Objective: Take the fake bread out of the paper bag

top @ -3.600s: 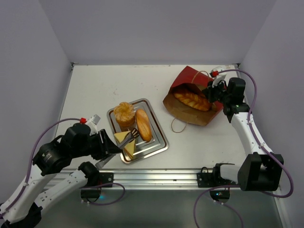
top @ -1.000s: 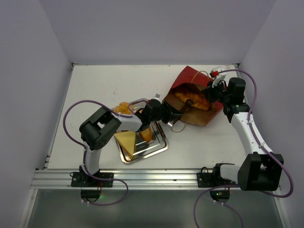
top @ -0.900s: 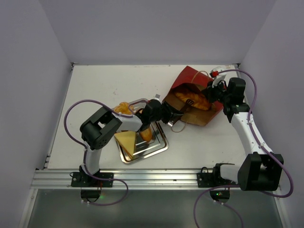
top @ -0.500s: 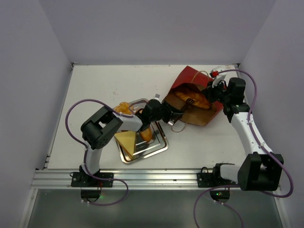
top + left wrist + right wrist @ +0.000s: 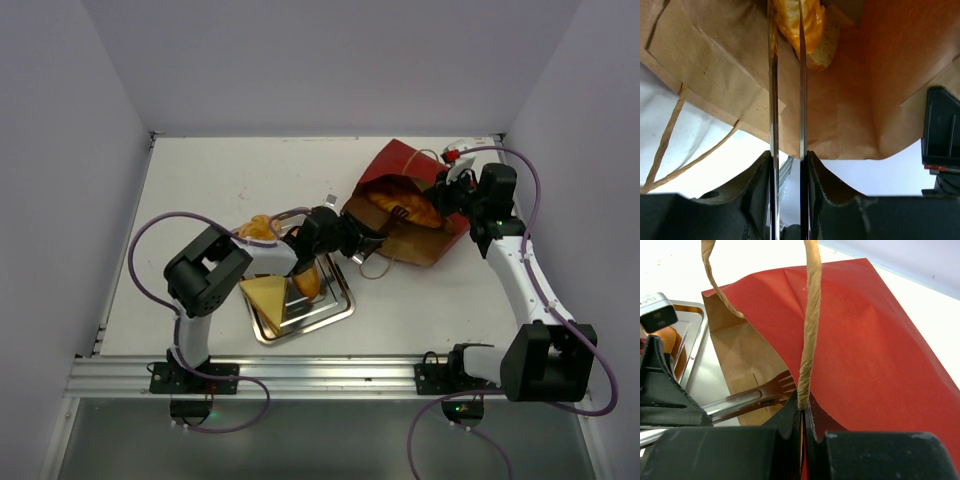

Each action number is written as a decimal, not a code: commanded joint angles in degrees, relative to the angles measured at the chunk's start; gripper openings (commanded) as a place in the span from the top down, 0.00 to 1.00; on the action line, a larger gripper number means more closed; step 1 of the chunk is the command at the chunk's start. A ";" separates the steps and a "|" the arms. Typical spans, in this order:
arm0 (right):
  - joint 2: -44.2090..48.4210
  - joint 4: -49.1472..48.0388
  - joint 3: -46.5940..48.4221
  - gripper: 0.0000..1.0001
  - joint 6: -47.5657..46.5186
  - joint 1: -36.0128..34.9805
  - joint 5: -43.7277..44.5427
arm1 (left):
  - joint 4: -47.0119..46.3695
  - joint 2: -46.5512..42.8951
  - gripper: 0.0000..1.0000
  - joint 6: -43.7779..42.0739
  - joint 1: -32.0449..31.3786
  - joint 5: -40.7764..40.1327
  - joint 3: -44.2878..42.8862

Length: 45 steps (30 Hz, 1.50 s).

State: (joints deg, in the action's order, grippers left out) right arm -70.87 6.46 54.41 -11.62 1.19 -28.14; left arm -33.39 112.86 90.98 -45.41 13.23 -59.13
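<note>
The dark red paper bag [image 5: 400,165] lies on its side, its brown mouth facing the tray. A golden braided loaf [image 5: 410,208] lies inside it. My left gripper [image 5: 345,238] is shut on metal tongs [image 5: 385,225] that reach into the mouth. In the left wrist view the gripper [image 5: 787,157] holds the two tong blades [image 5: 772,100], whose tips flank the loaf [image 5: 810,25]. My right gripper [image 5: 447,195] is shut on the bag's rim beside the string handle [image 5: 810,330] and holds the mouth up; it also shows in the right wrist view [image 5: 802,412].
The silver tray [image 5: 335,305] stands left of the bag with a pale wedge [image 5: 265,295], a round roll [image 5: 258,228] and a baguette [image 5: 308,282] on it. A second string handle [image 5: 372,262] lies loose on the table. Walls close in the left, back and right.
My left arm has swung from the tray's front edge across to the bag's mouth, tongs still in hand. Over the last second it has barely shifted. The right arm has not moved.
</note>
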 commanded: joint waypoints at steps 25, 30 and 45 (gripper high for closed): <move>0.73 -0.75 0.26 1.00 0.02 0.22 -0.95 | 8.86 -26.54 1.00 -11.08 -5.74 -3.48 13.43; 0.74 -0.75 0.26 1.00 0.02 0.22 -0.78 | 13.42 -30.15 1.00 -13.72 -7.15 -6.20 14.31; 0.82 -0.83 0.26 1.00 0.28 0.22 -0.95 | 23.63 -43.06 1.00 -18.90 -8.12 -7.18 18.53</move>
State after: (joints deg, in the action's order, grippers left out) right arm -70.87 6.42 54.41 -11.62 1.19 -28.10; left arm -10.04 73.80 75.96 -53.08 6.79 -40.47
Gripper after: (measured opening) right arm 0.026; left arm 0.326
